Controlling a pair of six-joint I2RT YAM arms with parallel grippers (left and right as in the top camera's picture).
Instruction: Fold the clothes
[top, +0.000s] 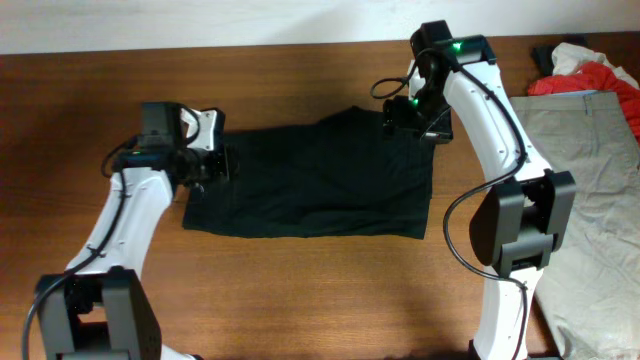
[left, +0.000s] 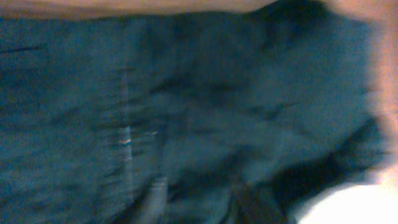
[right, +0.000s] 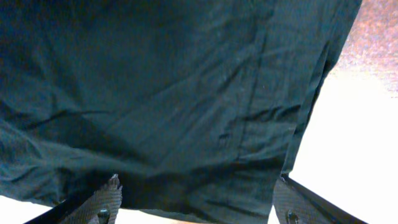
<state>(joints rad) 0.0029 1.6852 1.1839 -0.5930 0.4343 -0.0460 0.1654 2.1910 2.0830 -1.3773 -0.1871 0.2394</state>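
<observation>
Plain black garment (top: 310, 180) centre frame, brown wood-grain table (top: 300, 300), beige trousers (top: 590, 180) right edge, red piece (top: 600, 78) upper right, white cloth (top: 572, 55) beside it

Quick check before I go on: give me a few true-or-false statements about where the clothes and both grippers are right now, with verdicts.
1. The black garment lies spread on the table between the two arms. True.
2. The right gripper is shut tight. False: its fingers stand wide apart, with black fabric ahead of them.
3. The beige trousers lie at the table's right side, apart from the black garment. True.
4. The red piece lies on the black garment. False: it is in the far right corner, beside the beige trousers.
5. The left gripper is at the black garment's left edge. True.
</observation>
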